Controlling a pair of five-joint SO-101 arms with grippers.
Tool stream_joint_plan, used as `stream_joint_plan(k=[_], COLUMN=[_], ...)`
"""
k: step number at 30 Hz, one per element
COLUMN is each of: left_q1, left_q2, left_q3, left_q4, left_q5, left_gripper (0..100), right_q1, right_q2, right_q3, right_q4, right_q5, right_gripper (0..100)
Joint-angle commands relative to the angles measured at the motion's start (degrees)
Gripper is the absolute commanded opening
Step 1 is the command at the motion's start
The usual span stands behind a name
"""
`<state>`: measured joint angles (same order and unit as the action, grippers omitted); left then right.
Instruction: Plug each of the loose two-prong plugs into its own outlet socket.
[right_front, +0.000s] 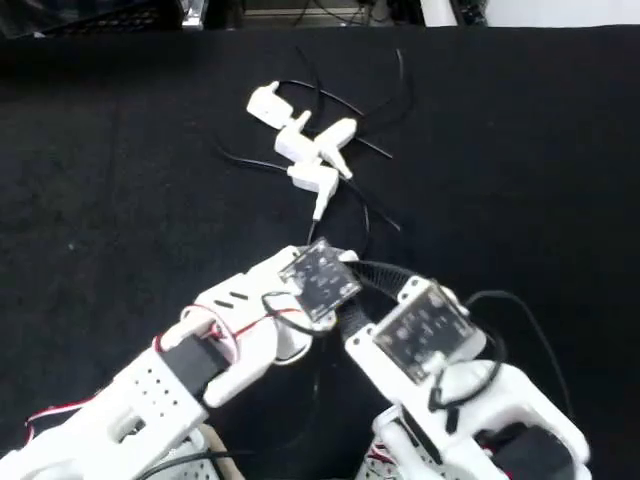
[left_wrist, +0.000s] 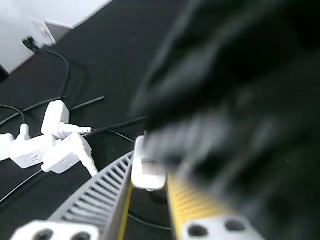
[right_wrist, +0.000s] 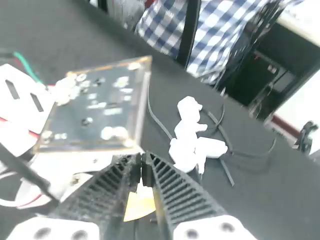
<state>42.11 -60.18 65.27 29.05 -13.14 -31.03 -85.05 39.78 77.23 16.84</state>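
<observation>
Black cloth (right_front: 120, 200) across the whole table, matte and unbroken right up to the near edge under the arms, dark clutter and a strip of pale wall (left_wrist: 20, 20) beyond its far edge. Left gripper (left_wrist: 148, 167): clenched on a small white piece (left_wrist: 148, 176), pinched between one grey ribbed finger and one yellow; plug or socket, impossible to tell. Blurred black mass (left_wrist: 240, 100) close over it in the left wrist view. Right gripper (right_wrist: 142, 162): black ribbed fingers pressed flat together, a yellow patch lower down between them, just beside the camera board (right_wrist: 95, 107) on the left arm (right_front: 150, 390). In the high view, both wrists side by side near the table's middle, left arm slanting in from the near-left corner, right arm (right_front: 520, 410) from the near-right. Farther out, ahead of both grippers and well apart from them, a heap of white plugs and sockets (right_front: 300, 150), touching one another, one plug's cord end pointing toward the arms, thin black cords (left_wrist: 66, 75) splayed from it across the cloth. Beyond the cloth in the right wrist view, dark furniture (right_wrist: 265, 70) and a white ledge (right_wrist: 300, 95)
</observation>
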Motion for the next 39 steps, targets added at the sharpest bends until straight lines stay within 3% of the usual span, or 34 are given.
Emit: stream_joint_plan(k=[1, 9, 19, 35, 39], left_q1=[-0.04, 0.40, 7.69, 7.34, 7.16], left_q2=[2.99, -5.10, -22.42, -23.30, -23.30], left_q3=[-5.41, -6.11, -6.55, -6.90, -2.15], left_q4=[-1.58, 0.62, 12.66, 15.65, 12.57], left_q5=[0.18, 1.93, 1.85, 1.67, -2.73], left_gripper=[3, 3, 3, 3, 3], right_q1=[2.29, 5.80, 10.37, 13.27, 13.27], right_q2=[-0.57, -0.57, -0.48, -0.57, -0.57], right_q3=[3.21, 7.43, 12.00, 12.88, 7.60], right_q4=[-1.93, -3.78, -7.91, -9.41, -8.09], right_q5=[0.53, 0.53, 2.90, 2.99, 2.99], right_gripper=[1.4, 1.3, 1.3, 1.3, 1.3])
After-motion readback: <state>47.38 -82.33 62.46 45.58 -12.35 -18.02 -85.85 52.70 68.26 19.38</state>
